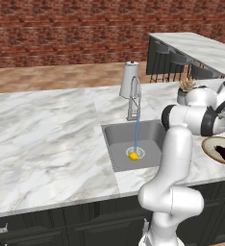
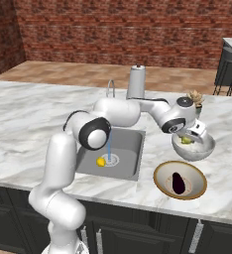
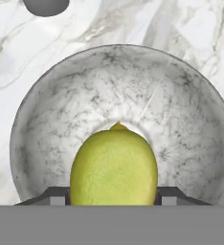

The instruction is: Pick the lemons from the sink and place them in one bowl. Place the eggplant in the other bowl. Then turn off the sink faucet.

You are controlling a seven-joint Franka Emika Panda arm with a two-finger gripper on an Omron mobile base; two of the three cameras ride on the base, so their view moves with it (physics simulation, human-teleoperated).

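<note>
Lemons: two observed. The marble counter (image 1: pixel 47 139) carries the whole work area, and the white arm (image 2: pixel 118 111) reaches across it from the left of the right base view to the right-hand side. The sink (image 2: pixel 130 144), a recessed grey basin, holds the bright yellow lemon (image 2: pixel 101 161) beside the drain ring, under the thin stream of water running from the faucet (image 1: pixel 134 98). The tan-rimmed shallow bowl (image 2: pixel 160 187) sits on the counter right of the sink, near its front edge, with the eggplant (image 2: pixel 178 182) lying inside it. Just behind it stands the speckled grey-white bowl (image 2: pixel 206 148).

The gripper (image 2: pixel 187 140) hangs directly over this deep bowl, reaching down into its mouth. In the hand view the greenish lemon (image 3: pixel 114 165) sits between the two finger tips, one dark tip pressed to each side, so the jaws are clamped on the fruit. The lemon is held above the middle of the bowl; whether it touches the bottom cannot be determined. A pale tapered cylinder (image 2: pixel 136 82) stands behind the sink next to the faucet.
</note>
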